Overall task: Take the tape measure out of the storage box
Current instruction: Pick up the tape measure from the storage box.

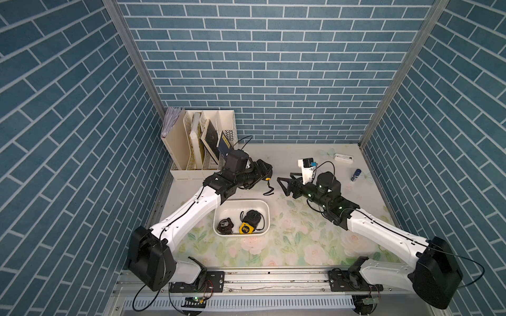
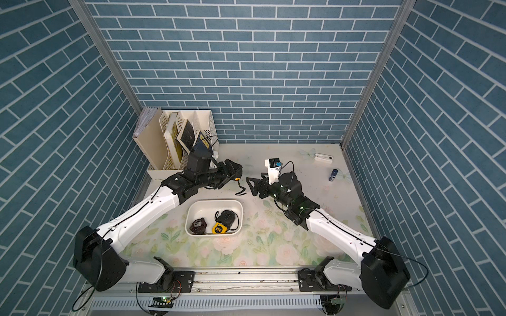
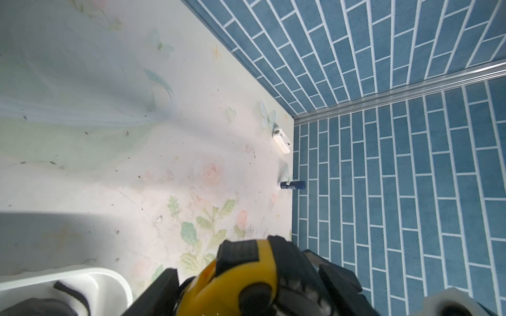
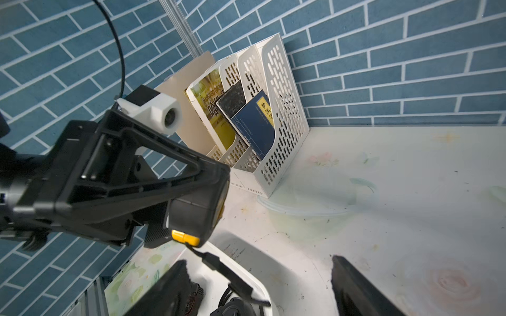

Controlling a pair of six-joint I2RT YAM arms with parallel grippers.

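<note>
Beyond the storage box and to its left stood the cream file organizer, holding books. The left gripper was clamped on a yellow-and-black tape measure, which we saw raised beyond the box's far rim and outside the box, its black strap dangling free. Inside the storage box, seen in both top views, lay a dark tape measure, a yellow tape measure and a black tape measure. Beyond the box's right end, the right gripper faced the left gripper, its jaws spread with nothing between them. Farther right of the box, well apart from it, lay a flat white device and a small blue cylinder.
</note>
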